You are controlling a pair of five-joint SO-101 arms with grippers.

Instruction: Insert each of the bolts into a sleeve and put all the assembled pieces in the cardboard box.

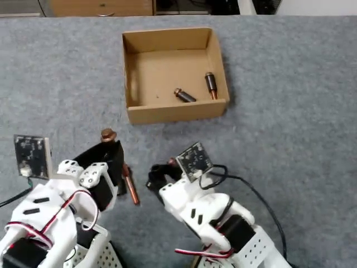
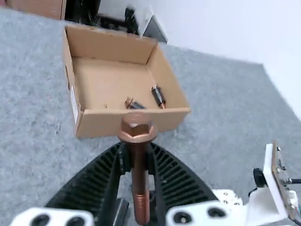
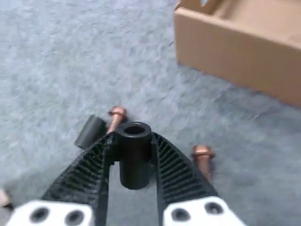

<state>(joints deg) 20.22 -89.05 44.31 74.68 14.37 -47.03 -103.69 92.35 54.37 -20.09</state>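
My left gripper (image 2: 136,153) is shut on a copper bolt (image 2: 137,141), whose hex head (image 1: 107,134) sticks out past the fingertips toward the cardboard box (image 2: 127,120). Beside it, my right gripper (image 3: 134,141) is shut on a black sleeve (image 3: 134,157), with the sleeve's bore facing the camera. In the high view this gripper (image 1: 160,176) sits just right of the left gripper (image 1: 109,149), both short of the box (image 1: 173,111). Two assembled pieces (image 1: 184,95) (image 1: 211,85) lie inside the box.
On the grey carpet beyond the right gripper lie a loose black sleeve (image 3: 90,131) and two copper bolts (image 3: 115,117) (image 3: 203,159). A copper shaft (image 1: 131,188) shows between the two arms. The box corner (image 3: 235,52) stands close ahead.
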